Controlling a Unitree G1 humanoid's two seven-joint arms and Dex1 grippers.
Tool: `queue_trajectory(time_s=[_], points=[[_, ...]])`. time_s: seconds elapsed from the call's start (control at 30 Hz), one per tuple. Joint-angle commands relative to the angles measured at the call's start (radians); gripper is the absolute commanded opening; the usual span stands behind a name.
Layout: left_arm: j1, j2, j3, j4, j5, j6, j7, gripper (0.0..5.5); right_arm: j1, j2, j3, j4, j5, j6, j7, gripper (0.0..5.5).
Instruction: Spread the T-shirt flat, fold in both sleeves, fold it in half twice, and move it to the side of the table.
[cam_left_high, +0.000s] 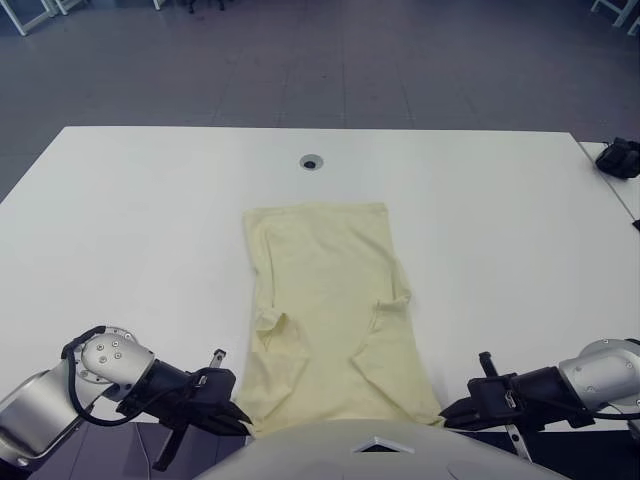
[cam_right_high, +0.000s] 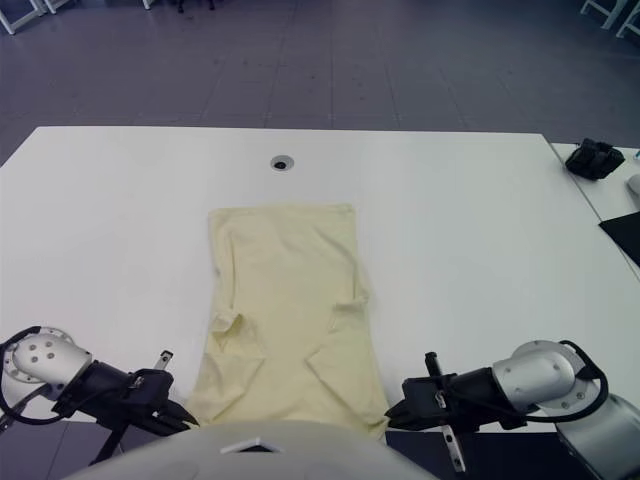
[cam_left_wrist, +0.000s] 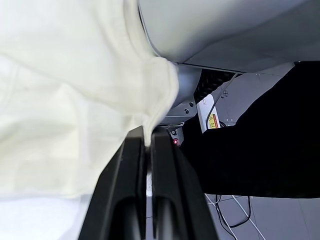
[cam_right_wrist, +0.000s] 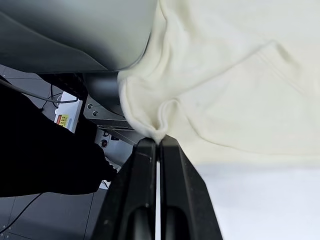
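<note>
A pale yellow T-shirt (cam_left_high: 325, 310) lies lengthwise on the white table (cam_left_high: 120, 220), both sleeves folded in over its middle, its far hem toward the table's back. My left gripper (cam_left_high: 238, 417) sits at the shirt's near left corner at the table's front edge, shut on that corner (cam_left_wrist: 149, 135). At the near right corner my right gripper (cam_left_high: 445, 413) is likewise shut on the cloth (cam_right_wrist: 159, 134). Both near corners hang slightly over the table's front edge.
A small round hole (cam_left_high: 312, 162) is in the table behind the shirt. A black object (cam_left_high: 620, 158) rests on a neighbouring table at the far right. Bare table lies on both sides of the shirt.
</note>
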Motion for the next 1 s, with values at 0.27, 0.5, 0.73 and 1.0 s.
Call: queue_trajectory(time_s=[0.27,0.5,0.73,1.0], points=[[-0.393,-0.14,-0.013,0.181,-0.058,0.114,-0.002,0.0,-0.438,0.103,0.146,0.251,-0.005,-0.009,0.046,0.02],[-0.606,-0.222,-0.001,0.323,-0.053,0.148,0.01,0.0,-0.81,0.222,0.272,0.36,-0.039,0.087,0.057,0.02],[-0.725,-0.241,0.005,0.452,-0.013,0.107,-0.014,0.0,-1.015,0.273,0.314,0.54,-0.102,0.053,0.087,0.02],[-0.877,-0.328,-0.007,0.611,0.037,0.089,0.033,0.0,-1.204,0.387,0.344,0.811,-0.182,-0.058,0.078,0.02]])
